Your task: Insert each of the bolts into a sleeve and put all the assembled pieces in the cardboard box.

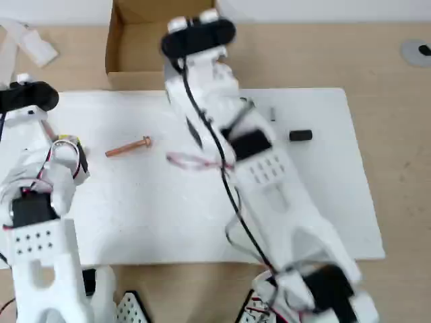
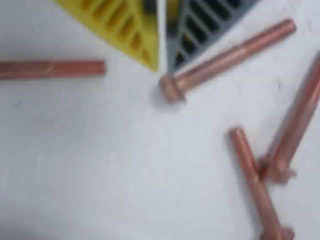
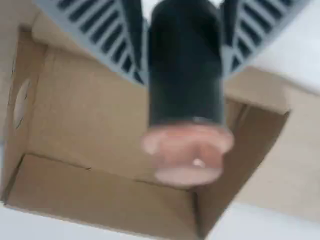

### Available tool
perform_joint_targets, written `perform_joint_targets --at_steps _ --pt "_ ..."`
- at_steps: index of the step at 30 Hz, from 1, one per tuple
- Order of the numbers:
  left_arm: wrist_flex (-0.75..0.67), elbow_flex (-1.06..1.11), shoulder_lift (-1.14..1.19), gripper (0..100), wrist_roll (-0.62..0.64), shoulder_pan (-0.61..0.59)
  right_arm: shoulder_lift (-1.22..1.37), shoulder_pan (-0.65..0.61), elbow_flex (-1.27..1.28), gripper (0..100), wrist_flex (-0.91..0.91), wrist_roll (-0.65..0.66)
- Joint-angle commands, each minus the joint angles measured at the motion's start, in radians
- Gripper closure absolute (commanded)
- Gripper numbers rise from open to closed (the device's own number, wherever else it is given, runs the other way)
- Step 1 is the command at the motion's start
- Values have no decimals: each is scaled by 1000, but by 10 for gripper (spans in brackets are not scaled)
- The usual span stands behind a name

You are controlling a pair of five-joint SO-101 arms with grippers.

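Note:
My right gripper (image 3: 185,75) is shut on a black sleeve (image 3: 185,65) with a copper bolt head (image 3: 187,150) sticking out of its end. It hangs over the open cardboard box (image 3: 100,125); from above, the right arm (image 1: 202,40) reaches across the box (image 1: 114,47). My left gripper (image 2: 162,62), one finger yellow and one grey, is shut and holds nothing, its tips just above the head of a copper bolt (image 2: 230,57). Three more bolts (image 2: 255,185) lie around it. These bolts and a loose black sleeve (image 1: 300,135) lie on the white mat (image 1: 135,215).
The white mat covers part of the wooden table (image 1: 390,101). A thin red-and-white wire (image 1: 192,161) hangs from the right arm above the mat. The left arm (image 1: 40,202) stands at the mat's left edge.

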Motion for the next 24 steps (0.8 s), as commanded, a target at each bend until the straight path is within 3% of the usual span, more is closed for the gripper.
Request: perform_joint_targets --at_steps 1,14,21,24 --pt "-15 -84 71 998 -9 -26 200 54 -280 989 0 0" --pt "-14 -75 117 998 -9 -21 1081 191 -1164 989 -2 0" --pt "28 -74 117 998 -9 -18 1492 189 -1598 984 0 106" --pt "37 -72 120 998 -9 -9 1613 189 -1719 935 64 164"
